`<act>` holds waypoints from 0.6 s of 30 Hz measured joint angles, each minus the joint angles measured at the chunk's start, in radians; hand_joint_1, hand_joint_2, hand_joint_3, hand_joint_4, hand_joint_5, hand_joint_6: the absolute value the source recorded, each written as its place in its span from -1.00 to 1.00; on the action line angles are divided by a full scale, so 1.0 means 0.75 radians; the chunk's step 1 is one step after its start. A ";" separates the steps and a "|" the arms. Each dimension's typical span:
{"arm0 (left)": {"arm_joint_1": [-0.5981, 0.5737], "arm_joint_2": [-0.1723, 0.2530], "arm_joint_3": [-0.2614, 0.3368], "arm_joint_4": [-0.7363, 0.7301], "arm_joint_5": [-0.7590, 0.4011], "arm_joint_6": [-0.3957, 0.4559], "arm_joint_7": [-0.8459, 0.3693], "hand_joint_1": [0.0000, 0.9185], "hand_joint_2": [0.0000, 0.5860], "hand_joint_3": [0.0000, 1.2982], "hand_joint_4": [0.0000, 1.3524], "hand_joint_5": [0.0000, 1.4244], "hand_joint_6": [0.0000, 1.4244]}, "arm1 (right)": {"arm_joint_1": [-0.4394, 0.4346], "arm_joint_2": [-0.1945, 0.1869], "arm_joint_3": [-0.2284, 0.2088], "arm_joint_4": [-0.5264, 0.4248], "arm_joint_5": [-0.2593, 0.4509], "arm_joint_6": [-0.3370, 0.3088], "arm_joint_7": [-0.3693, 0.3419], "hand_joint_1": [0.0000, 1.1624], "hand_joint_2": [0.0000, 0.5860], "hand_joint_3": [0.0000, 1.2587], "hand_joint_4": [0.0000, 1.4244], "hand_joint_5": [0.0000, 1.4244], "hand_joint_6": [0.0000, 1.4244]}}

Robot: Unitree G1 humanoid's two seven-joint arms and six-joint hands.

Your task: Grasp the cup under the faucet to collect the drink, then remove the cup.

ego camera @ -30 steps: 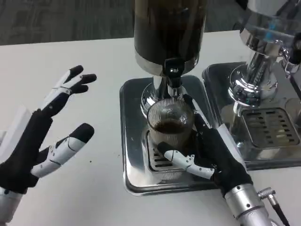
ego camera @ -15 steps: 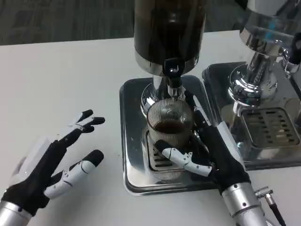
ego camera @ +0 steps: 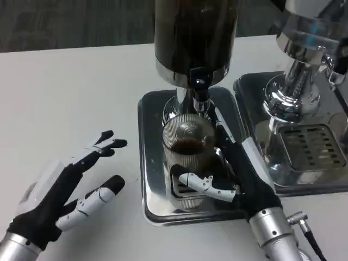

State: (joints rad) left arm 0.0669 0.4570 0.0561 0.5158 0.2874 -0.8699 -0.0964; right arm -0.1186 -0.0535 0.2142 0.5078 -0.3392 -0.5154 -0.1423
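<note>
Cup (ego camera: pixel 186 154): under faucet (ego camera: pixel 199 92) on drip tray (ego camera: pixel 149 163), catching dark drink.
Right hand (ego camera: pixel 231 174): open around it, not yet gripping.
Left hand (ego camera: pixel 70 190): spread, empty, waiting.

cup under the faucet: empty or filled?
Partly filled: dark drink sits in the lower part of the ribbed clear cup, upright on the tray.

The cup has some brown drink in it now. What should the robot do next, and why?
Probably grip the cup, then draw it gently toward itself, out from under the faucet. The right hand is still open around the cup on the drip tray, dark drink sits inside, and the left hand rests open, clear of the way.
</note>
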 measured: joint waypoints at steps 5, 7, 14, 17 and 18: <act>0.000 0.000 -0.004 0.005 0.000 0.000 0.001 -1.00 -0.39 -0.62 -0.93 -0.71 -0.92 | -0.014 0.009 -0.002 0.022 0.006 0.017 -0.005 0.39 -0.41 -1.00 -0.99 -0.93 -0.70; 0.000 0.000 -0.005 0.005 0.000 0.000 0.001 -1.00 -0.39 -0.62 -0.93 -0.71 -0.92 | -0.022 0.019 -0.006 0.044 0.015 0.021 -0.008 0.39 -0.42 -1.00 -0.98 -0.90 -0.67; 0.000 0.000 -0.005 0.005 0.000 0.000 0.002 -1.00 -0.38 -0.62 -0.92 -0.71 -0.92 | -0.037 0.052 -0.027 0.052 0.045 0.047 -0.013 0.38 -0.43 -1.00 -0.95 -0.89 -0.66; 0.001 0.000 -0.005 0.005 0.000 0.000 0.004 -1.00 -0.37 -0.62 -0.92 -0.71 -0.92 | -0.041 0.057 -0.029 0.058 0.050 0.047 -0.013 0.38 -0.43 -1.00 -0.95 -0.88 -0.65; 0.001 0.000 -0.005 0.005 0.000 0.000 0.005 -1.00 -0.37 -0.62 -0.92 -0.71 -0.92 | -0.042 0.057 -0.029 0.059 0.050 0.047 -0.013 0.37 -0.43 -1.00 -0.94 -0.87 -0.64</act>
State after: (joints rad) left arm 0.0677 0.4571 0.0527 0.5195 0.2872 -0.8699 -0.0928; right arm -0.1502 -0.0108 0.1926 0.5521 -0.3017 -0.4801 -0.1519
